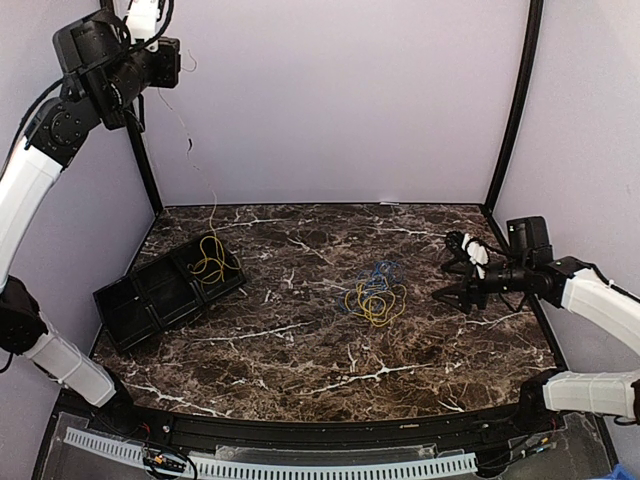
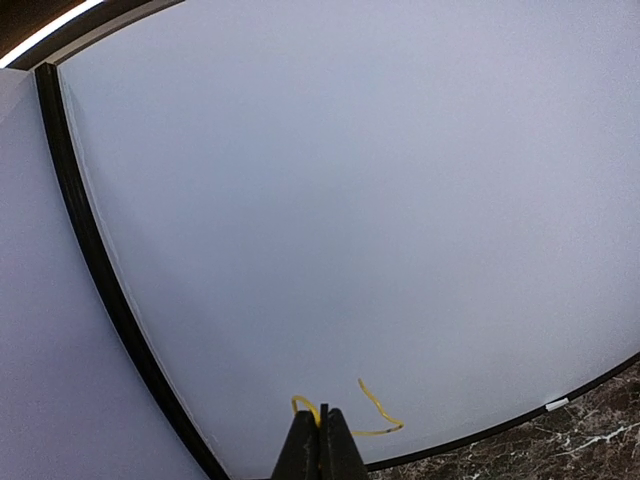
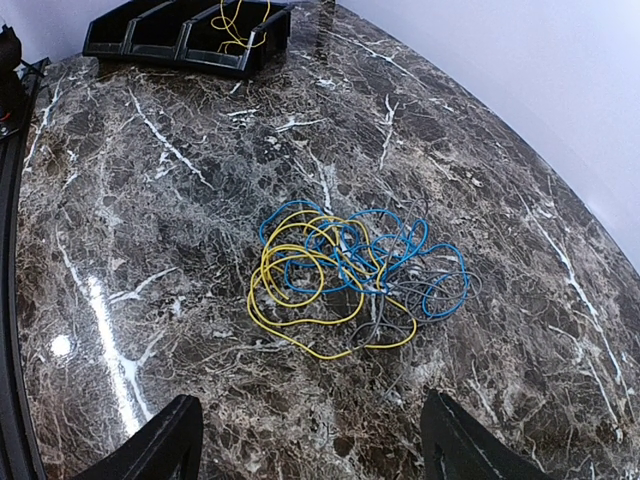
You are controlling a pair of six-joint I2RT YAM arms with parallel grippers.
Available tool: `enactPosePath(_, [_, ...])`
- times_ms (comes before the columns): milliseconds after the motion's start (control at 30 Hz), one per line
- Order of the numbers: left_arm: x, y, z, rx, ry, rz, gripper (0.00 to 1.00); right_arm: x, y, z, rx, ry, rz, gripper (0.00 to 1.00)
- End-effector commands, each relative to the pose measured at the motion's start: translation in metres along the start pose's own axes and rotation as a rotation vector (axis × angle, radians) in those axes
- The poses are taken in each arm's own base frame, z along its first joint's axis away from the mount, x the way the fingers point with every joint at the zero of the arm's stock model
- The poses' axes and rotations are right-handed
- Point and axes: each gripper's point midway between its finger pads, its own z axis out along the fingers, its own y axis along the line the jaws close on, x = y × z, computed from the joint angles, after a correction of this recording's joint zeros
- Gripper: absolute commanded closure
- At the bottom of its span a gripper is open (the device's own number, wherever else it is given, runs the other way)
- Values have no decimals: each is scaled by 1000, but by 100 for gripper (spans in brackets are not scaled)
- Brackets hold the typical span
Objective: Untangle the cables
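Observation:
A tangle of thin yellow, blue and grey cables (image 1: 375, 295) lies on the marble table, right of centre; it also shows in the right wrist view (image 3: 350, 280). My right gripper (image 1: 452, 267) is open and empty, low over the table just right of the tangle, its jaws (image 3: 310, 455) spread wide and facing it. My left gripper (image 1: 146, 14) is raised high at the top left and shut on the end of a yellow cable (image 2: 375, 415). That cable hangs down as a thin strand (image 1: 190, 145) to a yellow coil (image 1: 210, 262) in the black bin.
A black bin (image 1: 150, 295) with three compartments stands at the table's left, the yellow coil in its right compartment; it shows far off in the right wrist view (image 3: 150, 35). White walls with black corner posts (image 1: 515, 110) enclose the table.

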Motion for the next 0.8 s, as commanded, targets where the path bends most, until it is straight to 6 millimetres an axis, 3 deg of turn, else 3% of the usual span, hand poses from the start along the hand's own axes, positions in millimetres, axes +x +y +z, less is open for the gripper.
enactPosePath(0, [-18,11,-7,-8,-49,-48,100,-1,-4,1,7,-10,-13,24])
enactPosePath(500, [-34,18,-18,18,-92,-101,100,2,-4,4,1,2,-8,24])
enactPosePath(767, [-22,19,-11,-35,-75,-38,100,2,-4,4,0,2,-7,24])
